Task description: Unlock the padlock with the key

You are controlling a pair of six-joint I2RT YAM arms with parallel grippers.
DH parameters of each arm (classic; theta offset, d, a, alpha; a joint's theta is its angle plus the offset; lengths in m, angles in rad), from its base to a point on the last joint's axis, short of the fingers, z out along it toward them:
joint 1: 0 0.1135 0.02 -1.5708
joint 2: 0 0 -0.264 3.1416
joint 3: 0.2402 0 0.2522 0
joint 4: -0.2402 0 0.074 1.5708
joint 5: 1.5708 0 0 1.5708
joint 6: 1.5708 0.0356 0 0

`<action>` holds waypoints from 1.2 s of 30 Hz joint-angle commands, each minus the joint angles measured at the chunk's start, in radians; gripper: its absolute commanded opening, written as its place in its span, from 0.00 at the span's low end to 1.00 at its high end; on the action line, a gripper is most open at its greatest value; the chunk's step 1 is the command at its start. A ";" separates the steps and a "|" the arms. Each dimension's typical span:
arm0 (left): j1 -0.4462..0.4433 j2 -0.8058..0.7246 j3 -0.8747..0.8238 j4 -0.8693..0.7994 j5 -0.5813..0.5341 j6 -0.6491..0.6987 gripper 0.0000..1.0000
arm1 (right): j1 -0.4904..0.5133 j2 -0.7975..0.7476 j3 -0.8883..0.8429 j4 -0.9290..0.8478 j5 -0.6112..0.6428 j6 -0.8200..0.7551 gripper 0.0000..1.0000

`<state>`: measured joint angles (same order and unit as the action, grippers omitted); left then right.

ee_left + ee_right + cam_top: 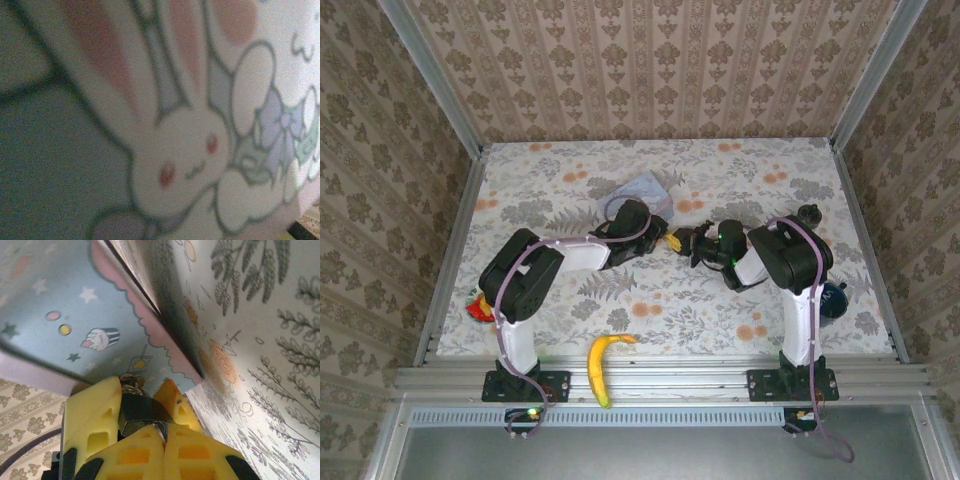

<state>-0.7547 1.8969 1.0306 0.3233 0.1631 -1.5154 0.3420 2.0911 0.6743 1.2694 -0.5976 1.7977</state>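
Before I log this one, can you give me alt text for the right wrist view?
The right gripper, shut, meets a small dark padlock flanked by two other yellow fingers, a wire ring above it. Behind is a pale blue tin printed with stars and a cupcake, pink scalloped edge, on the floral table.

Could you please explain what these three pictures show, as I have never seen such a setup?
Two robot arms are bolted at the near edge of a flowered table. One picture looks down from above; the other two come from cameras on the wrists. On the table lie a banana and a pale blue tin, whose rabbit drawing the left wrist camera sees close up. The right end effector has yellow fingers shut on something thin, apparently the key. The left end effector is beside the tin; its grip is unclear.
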 commanded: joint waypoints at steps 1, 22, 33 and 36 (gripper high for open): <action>-0.107 0.014 -0.048 -0.076 0.314 -0.066 0.45 | -0.005 0.029 0.041 0.038 0.100 -0.036 0.00; -0.010 -0.330 -0.098 -0.296 0.129 0.210 1.00 | -0.030 -0.033 0.094 -0.183 0.073 -0.224 0.25; 0.043 -0.425 -0.071 -0.412 -0.017 0.404 1.00 | -0.029 -0.167 0.082 -0.430 0.107 -0.395 0.39; 0.057 -0.417 -0.061 -0.392 -0.004 0.420 1.00 | -0.027 -0.211 0.071 -0.505 0.118 -0.440 0.45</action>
<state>-0.7113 1.4738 0.9329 -0.0441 0.1814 -1.1622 0.3141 1.9339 0.7464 0.8661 -0.5106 1.4357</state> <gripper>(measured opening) 0.999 0.440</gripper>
